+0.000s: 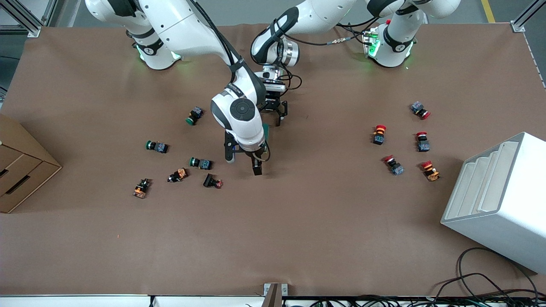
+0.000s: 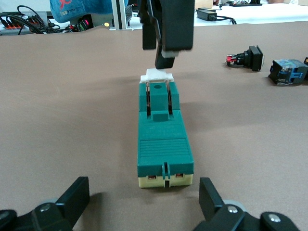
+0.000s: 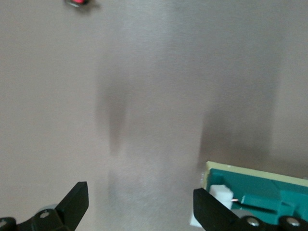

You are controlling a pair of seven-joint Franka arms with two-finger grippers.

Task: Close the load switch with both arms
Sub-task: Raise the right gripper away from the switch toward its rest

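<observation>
The load switch point(image 2: 163, 130) lies flat on the brown table, a dark green block on a cream base with a white lever tab point(image 2: 156, 74) at one end. In the front view only a green sliver of the load switch point(image 1: 266, 131) shows under the right arm's wrist. My left gripper point(image 2: 143, 202) is open, low at the switch's cream end, its fingers point(image 2: 72, 197) wider than the block. My right gripper point(image 3: 142, 207) is open at the lever end, one finger point(image 3: 208, 208) right beside the white tab. Seen from the front, the left gripper point(image 1: 273, 116) and right gripper point(image 1: 244, 166) flank the switch.
Green and orange push-buttons point(image 1: 200, 163) lie scattered toward the right arm's end. Red-capped ones point(image 1: 379, 134) lie toward the left arm's end. A cardboard drawer box point(image 1: 21, 170) and a white rack point(image 1: 499, 200) stand at the table's two ends. Cables point(image 1: 490, 285) trail along the front edge.
</observation>
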